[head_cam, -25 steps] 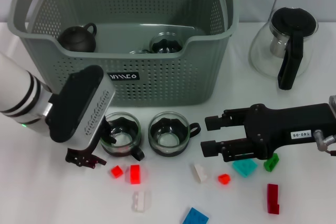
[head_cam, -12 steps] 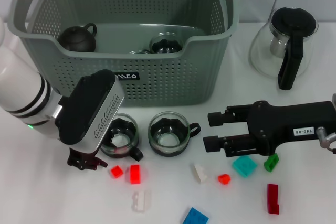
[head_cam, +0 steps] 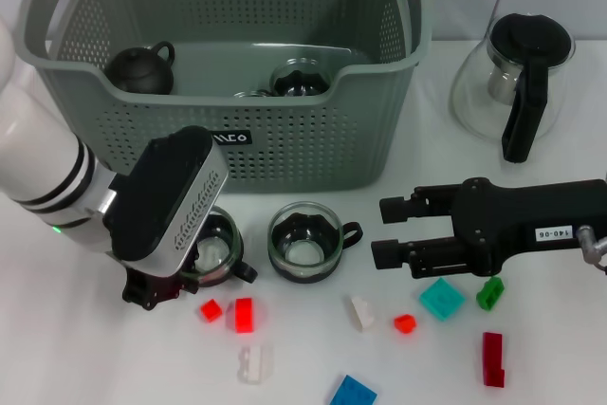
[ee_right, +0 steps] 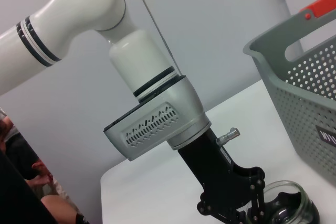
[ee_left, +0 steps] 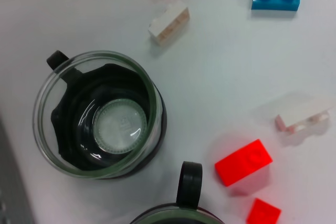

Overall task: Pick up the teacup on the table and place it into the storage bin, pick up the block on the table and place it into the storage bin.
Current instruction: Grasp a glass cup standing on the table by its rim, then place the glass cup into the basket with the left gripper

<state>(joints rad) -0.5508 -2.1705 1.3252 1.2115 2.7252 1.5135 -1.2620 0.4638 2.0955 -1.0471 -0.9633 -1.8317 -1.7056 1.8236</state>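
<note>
A: The left gripper (head_cam: 175,277) hangs over the left teacup (head_cam: 211,251); its fingers are nearly closed.
B: The right gripper (head_cam: 396,231), fingers spread and holding nothing, sits near the second teacup (head_cam: 303,240).
A: Both cups stand on the tabletop (head_cam: 85,358) before the bin (head_cam: 303,144).
B: Blocks, such as the red block (head_cam: 244,314), lie loose. Cups and blocks appear left to do.
</note>
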